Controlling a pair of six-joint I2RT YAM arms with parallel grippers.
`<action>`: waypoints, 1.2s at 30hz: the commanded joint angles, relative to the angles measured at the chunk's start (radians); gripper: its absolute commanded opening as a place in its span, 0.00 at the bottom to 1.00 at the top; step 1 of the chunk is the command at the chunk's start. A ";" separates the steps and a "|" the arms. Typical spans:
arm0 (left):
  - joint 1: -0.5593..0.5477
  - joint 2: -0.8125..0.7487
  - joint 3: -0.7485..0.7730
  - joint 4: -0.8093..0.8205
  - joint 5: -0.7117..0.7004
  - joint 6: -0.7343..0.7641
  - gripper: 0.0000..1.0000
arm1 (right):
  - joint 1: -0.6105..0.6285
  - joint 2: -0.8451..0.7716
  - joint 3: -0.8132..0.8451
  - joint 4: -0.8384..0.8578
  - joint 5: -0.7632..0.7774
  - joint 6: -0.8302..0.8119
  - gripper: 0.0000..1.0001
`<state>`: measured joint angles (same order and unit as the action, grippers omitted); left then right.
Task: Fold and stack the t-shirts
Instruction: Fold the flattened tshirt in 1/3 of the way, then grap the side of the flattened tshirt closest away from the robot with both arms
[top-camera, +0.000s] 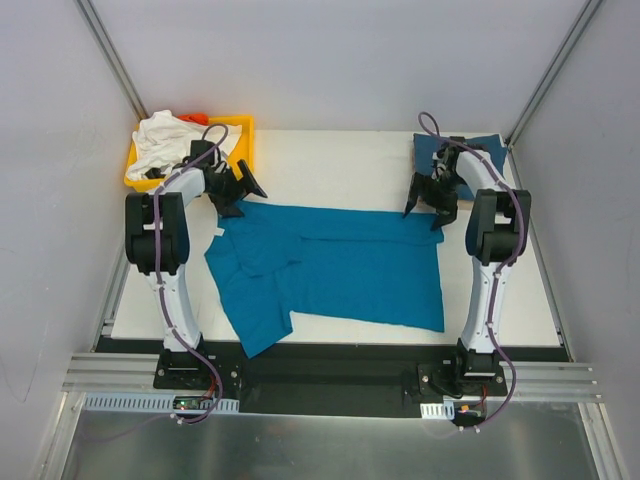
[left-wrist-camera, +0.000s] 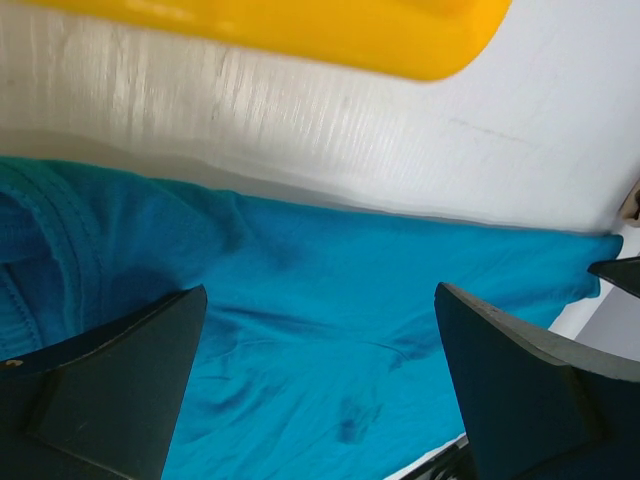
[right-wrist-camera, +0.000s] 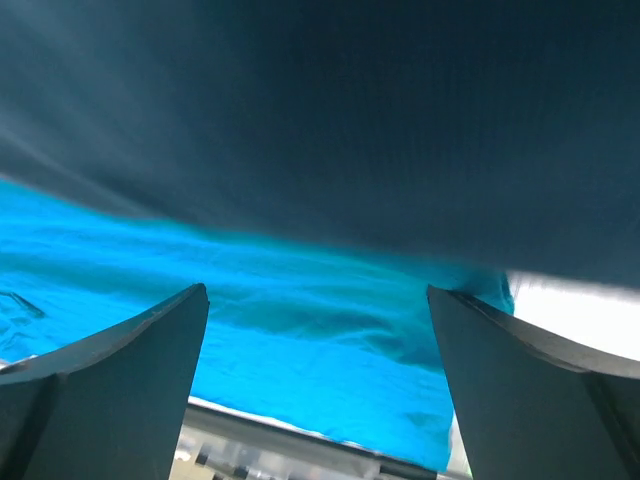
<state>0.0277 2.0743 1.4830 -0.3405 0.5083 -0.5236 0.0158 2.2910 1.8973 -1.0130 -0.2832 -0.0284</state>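
Note:
A teal-blue t-shirt (top-camera: 330, 268) lies spread on the white table, partly folded, one sleeve hanging toward the near edge. It fills much of the left wrist view (left-wrist-camera: 330, 300) and shows in the right wrist view (right-wrist-camera: 300, 310). My left gripper (top-camera: 237, 192) is open and empty above the shirt's far left corner. My right gripper (top-camera: 424, 208) is open and empty above the shirt's far right corner. A darker blue folded t-shirt (top-camera: 440, 150) lies at the far right under my right arm; it also shows in the right wrist view (right-wrist-camera: 350, 110). A white t-shirt (top-camera: 165, 140) is bunched in the yellow tray (top-camera: 243, 135).
The yellow tray stands at the far left of the white table (top-camera: 330, 160); its edge shows in the left wrist view (left-wrist-camera: 300, 30). Something orange-red (top-camera: 195, 118) lies in the tray behind the white shirt. Grey walls enclose the table on three sides.

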 joint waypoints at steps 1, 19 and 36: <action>0.012 0.036 0.098 -0.026 -0.027 0.037 0.99 | -0.013 0.047 0.126 -0.041 0.027 -0.047 0.96; -0.179 -0.776 -0.487 -0.110 -0.241 -0.139 1.00 | -0.013 -0.954 -0.665 0.480 0.101 0.213 0.96; -0.567 -1.211 -0.949 -0.640 -0.330 -0.539 0.82 | -0.117 -0.989 -0.819 0.473 -0.016 0.190 0.96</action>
<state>-0.4999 0.8944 0.6018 -0.8875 0.1677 -0.9127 -0.0963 1.2884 1.0634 -0.5667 -0.2718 0.1539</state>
